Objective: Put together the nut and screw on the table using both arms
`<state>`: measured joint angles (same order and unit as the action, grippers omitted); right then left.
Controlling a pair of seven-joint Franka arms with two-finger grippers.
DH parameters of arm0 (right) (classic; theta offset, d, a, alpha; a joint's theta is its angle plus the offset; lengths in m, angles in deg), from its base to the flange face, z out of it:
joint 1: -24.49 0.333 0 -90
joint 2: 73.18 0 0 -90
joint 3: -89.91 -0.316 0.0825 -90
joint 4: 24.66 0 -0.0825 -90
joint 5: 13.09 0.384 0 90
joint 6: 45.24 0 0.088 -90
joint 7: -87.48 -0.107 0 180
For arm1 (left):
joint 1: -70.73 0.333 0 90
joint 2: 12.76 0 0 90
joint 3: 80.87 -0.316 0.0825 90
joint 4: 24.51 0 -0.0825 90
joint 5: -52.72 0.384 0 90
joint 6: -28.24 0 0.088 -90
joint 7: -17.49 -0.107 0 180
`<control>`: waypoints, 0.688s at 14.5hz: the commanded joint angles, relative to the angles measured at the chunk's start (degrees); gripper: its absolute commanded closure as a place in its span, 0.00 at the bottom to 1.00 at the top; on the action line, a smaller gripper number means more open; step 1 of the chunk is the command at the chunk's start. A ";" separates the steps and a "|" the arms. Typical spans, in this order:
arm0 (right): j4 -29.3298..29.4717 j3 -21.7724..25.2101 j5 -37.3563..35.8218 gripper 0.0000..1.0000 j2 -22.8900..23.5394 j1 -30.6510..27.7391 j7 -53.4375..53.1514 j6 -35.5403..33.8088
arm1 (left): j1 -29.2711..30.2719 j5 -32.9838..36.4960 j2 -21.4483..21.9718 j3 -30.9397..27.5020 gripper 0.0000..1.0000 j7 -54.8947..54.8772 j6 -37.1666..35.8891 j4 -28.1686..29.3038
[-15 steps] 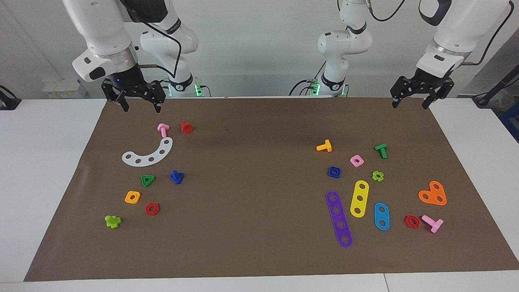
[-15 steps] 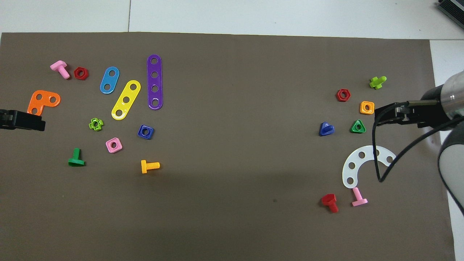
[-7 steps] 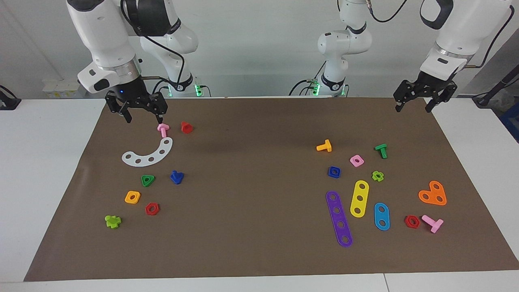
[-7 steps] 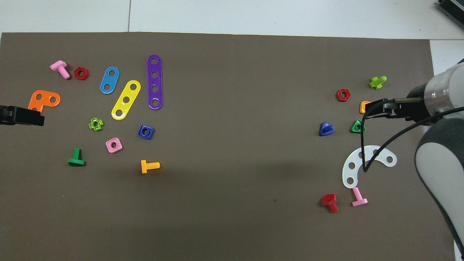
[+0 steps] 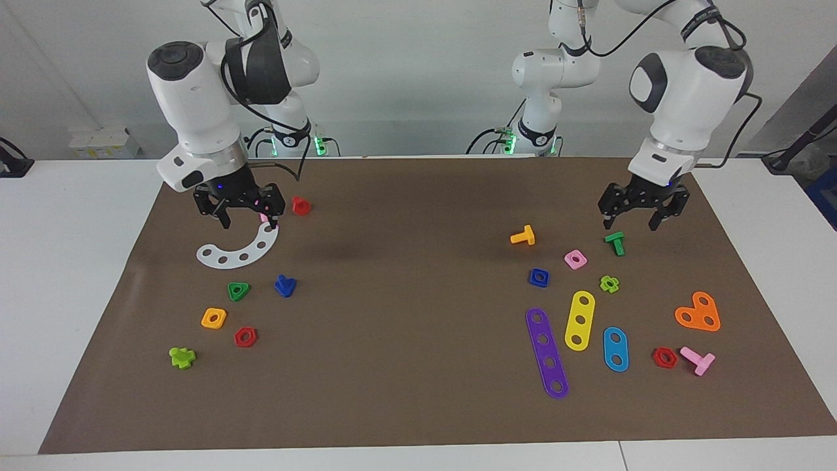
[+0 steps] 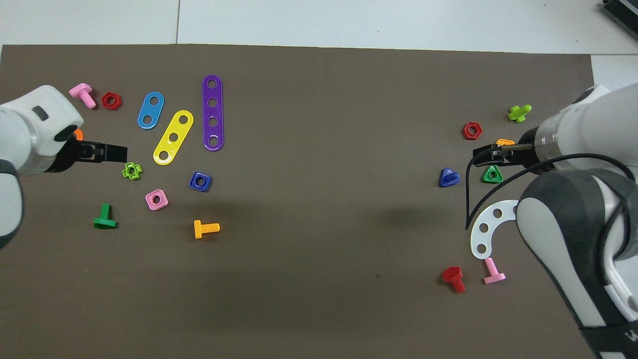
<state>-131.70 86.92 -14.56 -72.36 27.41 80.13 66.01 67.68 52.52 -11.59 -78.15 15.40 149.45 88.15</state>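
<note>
The dark blue square nut (image 5: 539, 277) lies on the brown mat (image 5: 418, 386) toward the left arm's end, beside a pink square nut (image 5: 575, 259); it also shows in the overhead view (image 6: 200, 181). The dark blue screw (image 5: 285, 286) lies toward the right arm's end, beside a green triangular nut (image 5: 239, 290); it also shows in the overhead view (image 6: 448, 177). My right gripper (image 5: 248, 221) hangs open and empty near the green triangular nut. My left gripper (image 5: 629, 224) hangs open and empty near the lime nut (image 5: 614, 243).
Purple (image 5: 547, 353), yellow (image 5: 579, 320) and blue (image 5: 615, 348) strips, an orange plate (image 5: 698, 313), an orange screw (image 5: 524, 236) and a lime nut (image 5: 609, 283) lie around the nut. A red screw (image 5: 301, 205), an orange nut (image 5: 214, 318) and a red nut (image 5: 245, 337) lie near the blue screw.
Both arms have swung out from the robots' edge of the mat and come lower. The right gripper now hangs near the green triangular nut, the left gripper near the lime nut. No toy has moved.
</note>
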 commanded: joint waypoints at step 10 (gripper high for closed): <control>-8.08 -0.35 1.11 0.13 9.03 0.50 4.11 18.45 | -9.69 -0.51 -10.40 -0.69 0.00 -9.48 20.82 11.53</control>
<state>-135.62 86.70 -14.55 -62.73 28.22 82.09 80.02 58.69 52.53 -20.50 -77.85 11.43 168.41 99.29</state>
